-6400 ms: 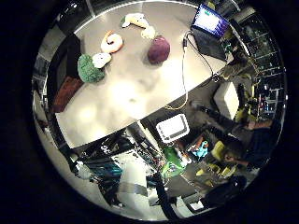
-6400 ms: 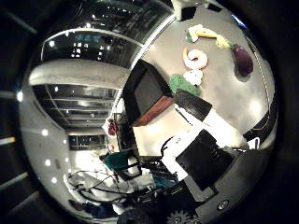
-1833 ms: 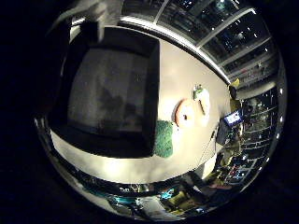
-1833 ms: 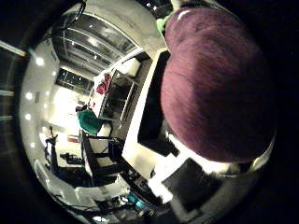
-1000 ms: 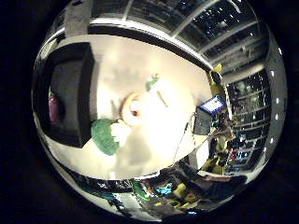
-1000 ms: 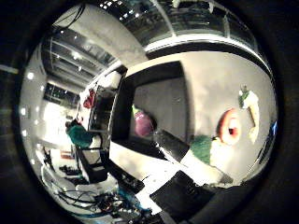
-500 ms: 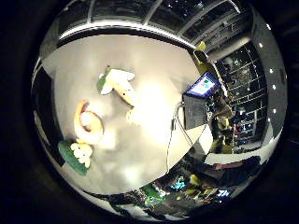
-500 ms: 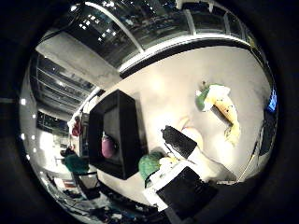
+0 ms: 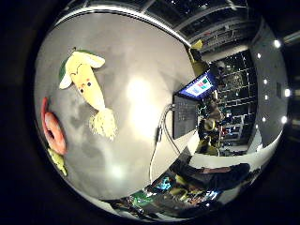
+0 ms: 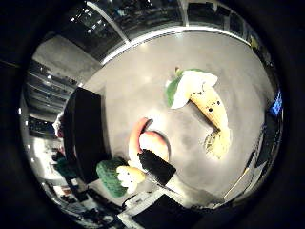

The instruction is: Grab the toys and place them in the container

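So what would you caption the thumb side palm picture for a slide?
Palm's view over the table: a corn toy, an orange ring toy and a green toy lie beside the dark container.

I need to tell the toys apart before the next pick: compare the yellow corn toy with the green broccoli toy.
The corn toy is long and pale yellow with green leaves at one end and a fringe at the other; the broccoli toy is short and rounded, dark green with a cream stalk. The corn toy lies alone on open table; the broccoli toy sits right beside the black container and the orange toy. Both are soft toys lying on the table.
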Controlling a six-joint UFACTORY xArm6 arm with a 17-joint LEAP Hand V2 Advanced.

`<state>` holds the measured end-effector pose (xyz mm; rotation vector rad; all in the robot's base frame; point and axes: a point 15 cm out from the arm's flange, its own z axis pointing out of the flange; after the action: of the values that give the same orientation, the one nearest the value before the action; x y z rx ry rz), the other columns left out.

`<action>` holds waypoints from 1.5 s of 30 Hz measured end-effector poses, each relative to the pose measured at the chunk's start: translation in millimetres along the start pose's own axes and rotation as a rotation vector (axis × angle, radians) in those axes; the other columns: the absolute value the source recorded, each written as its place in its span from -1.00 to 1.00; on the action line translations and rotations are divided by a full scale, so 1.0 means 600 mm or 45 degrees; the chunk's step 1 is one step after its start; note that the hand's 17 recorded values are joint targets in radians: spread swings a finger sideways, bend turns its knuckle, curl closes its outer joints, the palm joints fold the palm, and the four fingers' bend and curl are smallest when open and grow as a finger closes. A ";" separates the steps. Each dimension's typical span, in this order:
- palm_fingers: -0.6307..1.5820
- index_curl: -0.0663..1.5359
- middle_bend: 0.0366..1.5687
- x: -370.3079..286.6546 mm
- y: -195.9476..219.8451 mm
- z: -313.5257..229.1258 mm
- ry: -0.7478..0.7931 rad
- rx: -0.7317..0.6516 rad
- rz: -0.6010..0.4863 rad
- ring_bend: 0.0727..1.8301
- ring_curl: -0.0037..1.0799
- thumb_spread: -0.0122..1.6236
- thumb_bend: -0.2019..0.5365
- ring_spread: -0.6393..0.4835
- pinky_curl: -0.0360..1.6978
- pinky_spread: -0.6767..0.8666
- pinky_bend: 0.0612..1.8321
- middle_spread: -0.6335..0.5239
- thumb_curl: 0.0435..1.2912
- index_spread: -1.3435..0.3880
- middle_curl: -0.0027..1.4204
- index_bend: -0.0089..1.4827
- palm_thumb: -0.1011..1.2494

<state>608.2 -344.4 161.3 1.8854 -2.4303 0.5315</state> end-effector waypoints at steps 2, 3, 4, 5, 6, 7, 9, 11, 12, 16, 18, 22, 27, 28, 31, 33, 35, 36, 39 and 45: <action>-0.29 -0.54 -0.74 0.008 0.003 0.017 0.027 -0.001 -0.024 -0.82 -0.57 0.25 -0.54 0.42 -0.62 0.32 -0.75 0.33 -0.63 0.32 -0.54 -0.75 -0.25; -0.28 -0.54 -0.75 0.011 0.004 0.027 0.044 -0.003 -0.043 -0.83 -0.57 0.25 -0.55 0.42 -0.62 0.32 -0.75 0.33 -0.63 0.31 -0.54 -0.73 -0.27; -0.28 -0.53 -0.76 0.016 0.006 0.039 0.062 -0.003 -0.063 -0.84 -0.58 0.24 -0.55 0.42 -0.62 0.32 -0.77 0.34 -0.63 0.31 -0.54 -0.73 -0.29; -0.27 -0.53 -0.77 0.024 0.010 0.050 0.079 -0.008 -0.076 -0.85 -0.58 0.23 -0.56 0.42 -0.62 0.32 -0.77 0.34 -0.64 0.30 -0.54 -0.72 -0.31; -0.26 -0.52 -0.78 0.032 0.013 0.059 0.092 -0.010 -0.084 -0.86 -0.58 0.23 -0.57 0.42 -0.62 0.32 -0.78 0.34 -0.64 0.30 -0.55 -0.72 -0.34; -0.26 -0.52 -0.79 0.039 0.015 0.065 0.104 -0.008 -0.090 -0.87 -0.58 0.22 -0.56 0.42 -0.62 0.33 -0.79 0.34 -0.64 0.30 -0.55 -0.72 -0.35; -0.26 -0.50 -0.81 0.051 0.016 0.075 0.129 -0.001 -0.104 -0.88 -0.60 0.20 -0.55 0.44 -0.62 0.33 -0.81 0.36 -0.64 0.29 -0.56 -0.69 -0.39; -0.25 -0.48 -0.81 0.063 0.016 0.080 0.156 0.006 -0.110 -0.88 -0.61 0.19 -0.55 0.44 -0.62 0.34 -0.82 0.38 -0.64 0.29 -0.57 -0.67 -0.42; -0.26 -0.48 -0.81 0.068 0.017 0.084 0.168 0.007 -0.114 -0.88 -0.61 0.19 -0.54 0.44 -0.62 0.34 -0.82 0.38 -0.64 0.29 -0.57 -0.67 -0.42; -0.26 -0.46 -0.81 0.086 0.018 0.093 0.204 0.019 -0.121 -0.88 -0.64 0.18 -0.54 0.47 -0.62 0.35 -0.83 0.42 -0.64 0.30 -0.59 -0.64 -0.44; -0.25 -0.45 -0.82 0.090 0.022 0.101 0.208 0.014 -0.116 -0.88 -0.65 0.18 -0.54 0.48 -0.61 0.36 -0.83 0.43 -0.63 0.30 -0.60 -0.61 -0.45; -0.24 -0.43 -0.82 0.093 0.033 0.118 0.209 -0.003 -0.112 -0.88 -0.66 0.17 -0.54 0.48 -0.61 0.36 -0.85 0.43 -0.63 0.32 -0.61 -0.55 -0.47; -0.21 -0.40 -0.81 0.089 0.040 0.134 0.204 -0.014 -0.117 -0.89 -0.69 0.17 -0.54 0.48 -0.62 0.36 -0.86 0.38 -0.63 0.31 -0.61 -0.38 -0.48; -0.21 -0.40 -0.81 0.088 0.040 0.136 0.203 -0.014 -0.119 -0.89 -0.70 0.17 -0.54 0.48 -0.63 0.36 -0.86 0.37 -0.63 0.31 -0.61 -0.36 -0.48; -0.18 -0.38 -0.79 0.082 0.038 0.138 0.201 -0.011 -0.125 -0.89 -0.71 0.17 -0.53 0.46 -0.64 0.37 -0.87 0.32 -0.62 0.28 -0.60 -0.26 -0.49; -0.16 -0.36 -0.79 0.078 0.035 0.136 0.201 -0.007 -0.131 -0.90 -0.72 0.17 -0.53 0.46 -0.65 0.37 -0.88 0.29 -0.62 0.25 -0.60 -0.17 -0.49; -0.13 -0.35 -0.77 0.074 0.033 0.135 0.201 -0.004 -0.139 -0.89 -0.73 0.19 -0.51 0.44 -0.67 0.37 -0.89 0.25 -0.62 0.22 -0.59 -0.08 -0.45; -0.12 -0.35 -0.76 0.071 0.031 0.133 0.202 -0.002 -0.145 -0.89 -0.74 0.20 -0.51 0.44 -0.67 0.37 -0.88 0.24 -0.62 0.22 -0.58 -0.07 -0.44; -0.05 -0.31 -0.65 0.065 0.028 0.131 0.206 0.001 -0.160 -0.88 -0.75 0.23 -0.48 0.36 -0.72 0.36 -0.92 0.15 -0.61 0.16 -0.55 0.13 -0.33; 0.06 -0.25 -0.39 0.060 0.023 0.128 0.228 0.003 -0.203 -0.87 -0.75 0.25 -0.40 0.19 -0.81 0.36 -0.94 -0.06 -0.56 0.12 -0.47 0.38 0.05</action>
<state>600.0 -396.5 93.4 1.9192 -2.1497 0.6626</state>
